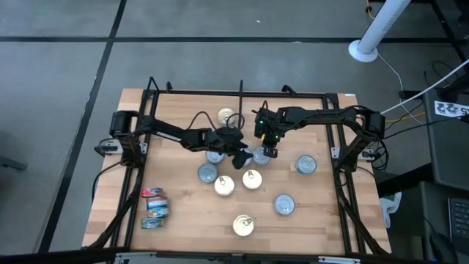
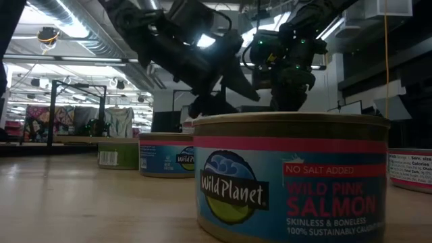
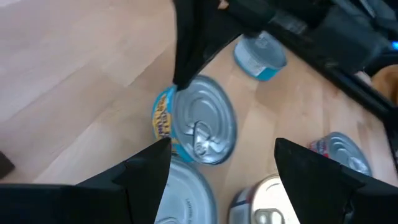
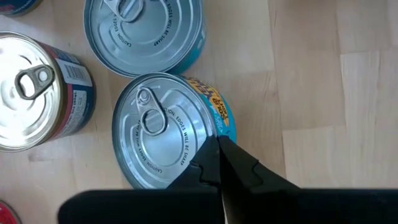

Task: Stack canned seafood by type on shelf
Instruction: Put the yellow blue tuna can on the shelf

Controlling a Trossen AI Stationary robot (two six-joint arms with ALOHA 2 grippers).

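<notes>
- Tins stacked at the board's left edge: a short pile of red-and-blue labelled tins [image 1: 153,209], well apart from the rest.
- Left gripper [image 1: 238,155], mid-board, hangs over a cluster of round silver-topped tins; in the left wrist view its fingers [image 3: 140,174] are spread wide with nothing between them.
- Yellow-and-blue labelled silver pull-tab tin [image 4: 168,140] sits on the wood just beside a teal-sided tin [image 4: 146,28]. Right gripper [image 1: 268,144] is directly over it, fingers pressed together at its rim, gripping nothing that I can see.
- Pale gold-topped tins [image 1: 242,224] and more silver ones [image 1: 284,204] lie scattered toward the near and right side.
- Risk, as I judge it: both grippers crowd the same cluster, so they could collide; the neighbours stand so tight that a descending finger may shove one aside or tip it.
- Light wooden shelf board [image 1: 183,227] edged by a thin black frame; grey floor around it.
- Low view: a pink-salmon tin [image 2: 290,179] close up, a dim workshop with ceiling lights behind.
</notes>
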